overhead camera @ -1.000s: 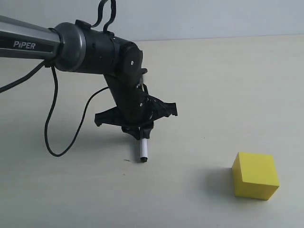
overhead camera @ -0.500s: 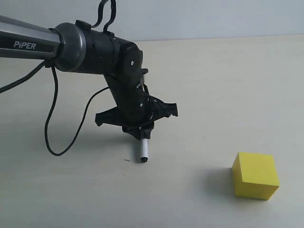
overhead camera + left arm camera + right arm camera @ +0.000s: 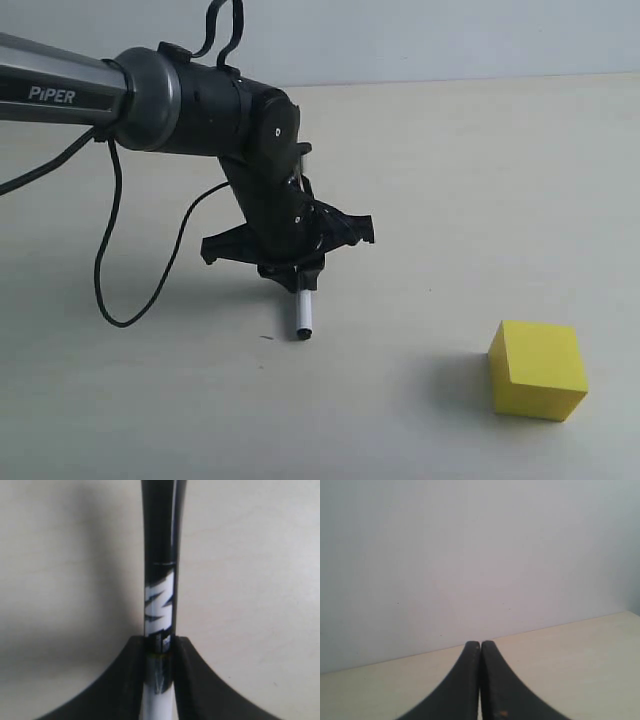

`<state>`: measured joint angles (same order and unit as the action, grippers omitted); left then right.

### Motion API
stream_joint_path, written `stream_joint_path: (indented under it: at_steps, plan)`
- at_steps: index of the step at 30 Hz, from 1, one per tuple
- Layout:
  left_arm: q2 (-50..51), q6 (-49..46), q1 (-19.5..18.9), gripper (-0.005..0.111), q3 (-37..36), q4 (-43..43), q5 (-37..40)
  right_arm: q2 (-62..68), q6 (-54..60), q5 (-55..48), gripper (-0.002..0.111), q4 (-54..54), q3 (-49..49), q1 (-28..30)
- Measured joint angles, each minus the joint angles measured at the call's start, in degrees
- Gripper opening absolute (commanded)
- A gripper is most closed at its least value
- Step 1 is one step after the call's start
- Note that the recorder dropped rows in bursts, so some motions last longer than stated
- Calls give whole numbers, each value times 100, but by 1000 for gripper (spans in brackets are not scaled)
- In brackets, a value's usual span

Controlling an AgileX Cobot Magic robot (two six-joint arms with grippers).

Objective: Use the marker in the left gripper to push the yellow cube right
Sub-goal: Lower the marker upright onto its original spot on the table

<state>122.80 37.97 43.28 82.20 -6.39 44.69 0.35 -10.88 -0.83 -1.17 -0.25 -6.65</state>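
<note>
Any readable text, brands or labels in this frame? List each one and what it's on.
"PiPER": white lettering on the silver arm tube, exterior view.
Marker: white print on its black label, left wrist view; too close and blurred to read.
Cube: no markings on the faces that show.
No other text is visible.
</note>
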Motion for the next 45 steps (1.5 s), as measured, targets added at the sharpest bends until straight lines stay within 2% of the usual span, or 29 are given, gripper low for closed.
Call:
stream_joint_path:
  at_steps: [17, 20, 26, 41, 45]
  plan:
    - [121, -9, -38, 0, 10, -80, -9, 0, 0, 0, 0, 0, 0, 0]
    - [121, -9, -38, 6, 10, -80, -9, 0, 0, 0, 0, 0, 0, 0]
    - [121, -9, -48, 23, 10, -107, -9, 0, 0, 0, 0, 0, 0, 0]
    - [132, -9, -67, 25, 10, -128, -13, 0, 0, 0, 0, 0, 0, 0]
    - [132, -9, -67, 35, 10, -128, -13, 0, 0, 0, 0, 0, 0, 0]
